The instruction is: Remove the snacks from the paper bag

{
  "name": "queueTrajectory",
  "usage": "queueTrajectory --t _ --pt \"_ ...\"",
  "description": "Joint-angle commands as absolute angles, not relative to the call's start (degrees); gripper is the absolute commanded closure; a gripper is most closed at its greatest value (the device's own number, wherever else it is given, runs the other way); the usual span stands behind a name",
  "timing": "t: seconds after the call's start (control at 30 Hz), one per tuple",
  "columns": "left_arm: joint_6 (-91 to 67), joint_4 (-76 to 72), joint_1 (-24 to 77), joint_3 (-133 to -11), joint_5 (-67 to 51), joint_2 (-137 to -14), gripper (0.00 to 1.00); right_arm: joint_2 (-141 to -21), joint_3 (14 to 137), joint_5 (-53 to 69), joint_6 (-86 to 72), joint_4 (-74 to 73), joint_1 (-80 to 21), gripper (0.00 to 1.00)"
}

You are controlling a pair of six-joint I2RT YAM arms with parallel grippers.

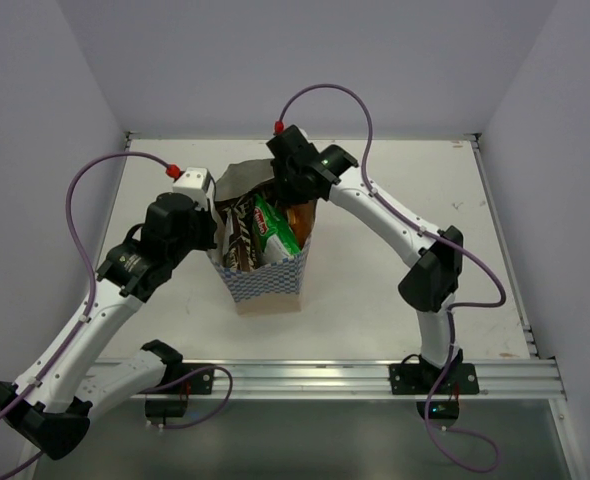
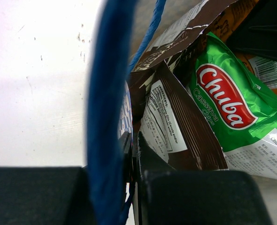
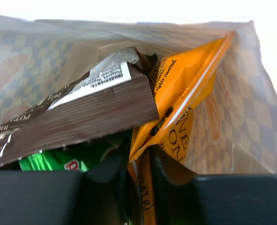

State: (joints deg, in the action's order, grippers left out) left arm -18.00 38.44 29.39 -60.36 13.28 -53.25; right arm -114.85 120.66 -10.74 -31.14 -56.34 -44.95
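Your left fingers (image 2: 150,161) shut tight on bag (image 1: 265,285) rim. Bag upright on counter (image 1: 375,300). Your right fingers (image 3: 108,183) narrow, pinching orange pack (image 3: 185,93) inside bag. Green pack (image 2: 227,103), two brown packs (image 2: 185,136) inside too. None out yet. All four left.

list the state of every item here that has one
paper bag, upright, top open
orange packet, in the bag, between the right jaws
green packet, in the bag, not gripped
brown packets, in the bag, not gripped
left jaws, shut on the paper bag's rim
right jaws, closing on the orange packet
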Motion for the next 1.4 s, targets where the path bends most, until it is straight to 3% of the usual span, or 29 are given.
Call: queueTrajectory --t 0.0,0.2,0.7,1.13,1.27,1.37 --pt "-18.46 35.86 29.36 -61.52 12.92 -53.17 0.9 -115.75 125.67 -11.16 -30.15 -57.65 -45.35 0.8" --pt "-17.93 35.77 29.36 -61.96 12.39 -53.44 0.9 -117.24 132.78 -15.9 -27.69 -61.08 -47.54 1.0" --pt "-17.84 35.68 29.36 -62.75 12.39 -54.49 0.91 -111.1 136.66 -17.58 -25.4 -59.42 -49.04 1.0" --pt "-18.11 35.68 29.36 -62.4 13.27 -54.76 0.9 -95.46 128.94 -11.43 -18.2 -37.73 -49.83 1.0" --pt "-18.11 35.51 29.36 -62.49 13.53 -54.84 0.87 -92.11 124.9 -9.5 -16.44 -30.34 -49.83 1.0" --pt "-18.19 35.77 29.36 -62.67 13.97 -54.49 0.77 -88.86 122.96 -10.36 -15.12 -24.8 -49.75 1.0"
